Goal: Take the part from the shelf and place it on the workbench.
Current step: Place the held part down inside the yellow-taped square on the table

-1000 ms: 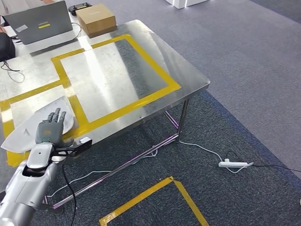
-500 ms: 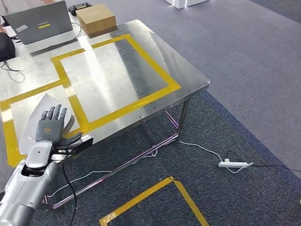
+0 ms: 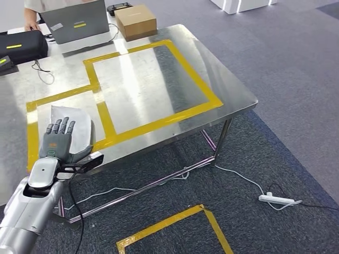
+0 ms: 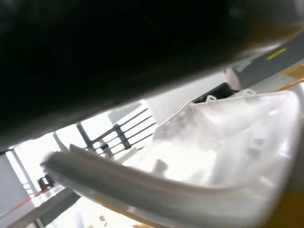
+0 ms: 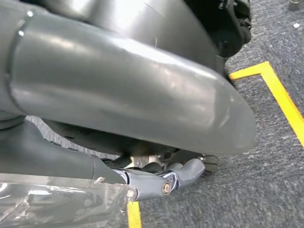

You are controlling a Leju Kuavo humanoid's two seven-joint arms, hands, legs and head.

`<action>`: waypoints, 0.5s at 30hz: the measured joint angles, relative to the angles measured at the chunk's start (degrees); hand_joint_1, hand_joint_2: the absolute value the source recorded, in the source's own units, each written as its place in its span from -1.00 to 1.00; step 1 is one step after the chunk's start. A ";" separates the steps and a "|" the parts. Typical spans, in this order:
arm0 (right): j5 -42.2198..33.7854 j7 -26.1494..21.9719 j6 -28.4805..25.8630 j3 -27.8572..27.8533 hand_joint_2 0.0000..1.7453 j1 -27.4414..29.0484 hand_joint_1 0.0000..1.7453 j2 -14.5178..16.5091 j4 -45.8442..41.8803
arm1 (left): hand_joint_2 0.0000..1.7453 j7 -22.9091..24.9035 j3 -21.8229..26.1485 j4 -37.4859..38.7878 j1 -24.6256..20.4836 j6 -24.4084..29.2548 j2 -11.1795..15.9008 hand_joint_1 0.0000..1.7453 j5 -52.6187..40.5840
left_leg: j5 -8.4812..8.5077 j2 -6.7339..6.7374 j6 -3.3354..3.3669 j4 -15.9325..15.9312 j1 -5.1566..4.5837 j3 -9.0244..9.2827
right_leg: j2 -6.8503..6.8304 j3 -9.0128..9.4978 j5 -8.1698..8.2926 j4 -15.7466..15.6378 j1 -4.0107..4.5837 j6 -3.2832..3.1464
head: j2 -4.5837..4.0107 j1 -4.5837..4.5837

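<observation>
Head view shows our left hand, fingers spread flat against the part, steadying it inside the workbench's yellow tape outline.

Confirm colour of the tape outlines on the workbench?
Yellow tape, clearest in the head view.
</observation>
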 joint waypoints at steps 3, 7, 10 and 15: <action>0.01 -0.02 0.16 0.00 -1.00 -0.08 -1.00 0.04 0.02 | -1.00 0.26 0.33 0.02 0.03 0.81 0.37 -1.00 0.55 | 0.66 -2.08 -1.27 0.07 0.31 -1.15 | 0.27 0.44 -0.36 -0.64 -0.02 -1.19 | 0.01 0.08; 0.00 -0.03 0.22 0.00 -1.00 -0.06 -1.00 0.02 0.04 | -1.00 0.33 0.87 0.02 -0.10 1.48 0.74 -1.00 1.35 | -2.82 3.40 -1.81 6.69 -0.14 -4.70 | -3.13 0.54 -0.28 -0.73 0.42 -3.04 | -0.01 -0.62; 0.00 -0.02 0.22 0.01 -1.00 0.17 -1.00 0.02 0.07 | -1.00 0.33 0.92 0.02 0.00 1.57 0.76 -1.00 1.55 | -6.51 5.43 -1.58 16.83 -0.28 -9.58 | -5.97 0.54 -0.49 -0.74 1.03 -3.51 | -0.01 -0.79; -0.02 0.15 0.24 0.00 -1.00 0.24 -1.00 0.00 0.10 | -1.00 0.28 1.89 -0.07 -0.07 3.55 0.76 -1.00 3.40 | -0.38 9.50 -0.32 4.13 -1.38 -2.55 | -9.69 0.96 -0.99 -0.64 1.82 -3.21 | -0.01 -0.84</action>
